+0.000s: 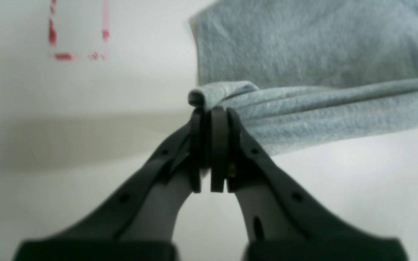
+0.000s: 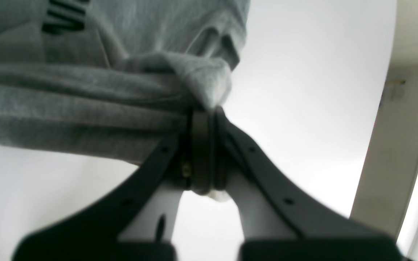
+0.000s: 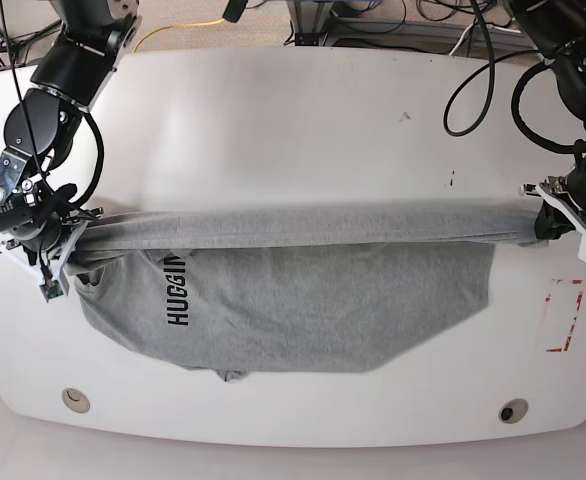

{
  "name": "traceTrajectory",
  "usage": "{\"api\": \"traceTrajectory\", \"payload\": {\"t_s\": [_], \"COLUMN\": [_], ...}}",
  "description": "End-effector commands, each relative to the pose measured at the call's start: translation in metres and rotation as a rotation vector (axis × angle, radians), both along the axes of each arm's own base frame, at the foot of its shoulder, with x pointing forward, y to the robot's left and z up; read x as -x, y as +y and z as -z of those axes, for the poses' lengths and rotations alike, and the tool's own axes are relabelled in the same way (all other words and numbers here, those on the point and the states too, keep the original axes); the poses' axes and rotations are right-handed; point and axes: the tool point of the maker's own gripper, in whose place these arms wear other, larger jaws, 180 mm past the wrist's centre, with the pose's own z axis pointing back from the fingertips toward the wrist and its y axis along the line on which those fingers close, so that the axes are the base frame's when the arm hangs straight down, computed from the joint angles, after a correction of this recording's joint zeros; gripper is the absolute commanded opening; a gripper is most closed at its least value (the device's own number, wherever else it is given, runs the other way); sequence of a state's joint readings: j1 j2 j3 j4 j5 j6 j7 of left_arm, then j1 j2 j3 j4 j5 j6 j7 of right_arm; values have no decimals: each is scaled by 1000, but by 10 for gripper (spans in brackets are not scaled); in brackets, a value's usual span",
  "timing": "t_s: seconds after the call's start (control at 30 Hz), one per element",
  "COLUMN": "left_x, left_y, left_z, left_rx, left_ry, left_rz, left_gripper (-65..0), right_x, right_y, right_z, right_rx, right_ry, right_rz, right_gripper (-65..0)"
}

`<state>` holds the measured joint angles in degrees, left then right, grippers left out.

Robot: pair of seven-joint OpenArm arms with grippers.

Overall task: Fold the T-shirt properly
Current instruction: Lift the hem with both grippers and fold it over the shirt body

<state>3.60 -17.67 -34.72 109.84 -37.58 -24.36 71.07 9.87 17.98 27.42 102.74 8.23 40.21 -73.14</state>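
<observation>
— Black fingers fill the bottom of the left wrist view: the left gripper has its jaws pressed together on a rolled corner of the T-shirt. No gap between the pads that I can see.

— And the other side?

— Same story. The right gripper is clamped tight on a bunched fold of the grey cloth, with a bit of black lettering showing above it.

— Where does the shirt sit overall?

— Stretched across the white table in the base view. The T-shirt has its top edge pulled into a taut, rope-like band between the two arms, the right gripper at the view's left end and the left gripper at its right. Below that band the cloth lies on the tabletop towards the near edge. A red dashed rectangle is marked on the table just beside the cloth's right end.
</observation>
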Motion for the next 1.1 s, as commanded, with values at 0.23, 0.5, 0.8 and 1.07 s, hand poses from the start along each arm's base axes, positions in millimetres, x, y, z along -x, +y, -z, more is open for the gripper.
{"api": "traceTrajectory", "payload": {"t_s": [0.23,0.5,0.8,1.07], "left_x": [49,78,102,110], "left_y": [15,21,22,19], "left_z": [34,51,67,73], "left_rx": [-63,-84,-88,-101], "left_ry": [154,245,321,362], "left_rz": [-5,-1,1,33], "left_gripper": [-650,-650,-650,-606], "right_x": [41,91,139,162], "right_y": [-18,-18,-3,-3], "right_z": [13,53,84,81], "right_rx": [40,-35,-107,-89], "right_ry": [46,141,221,230], "right_rz": [57,150,218,244], "right_gripper": [-650,-639,-629,-349]}}
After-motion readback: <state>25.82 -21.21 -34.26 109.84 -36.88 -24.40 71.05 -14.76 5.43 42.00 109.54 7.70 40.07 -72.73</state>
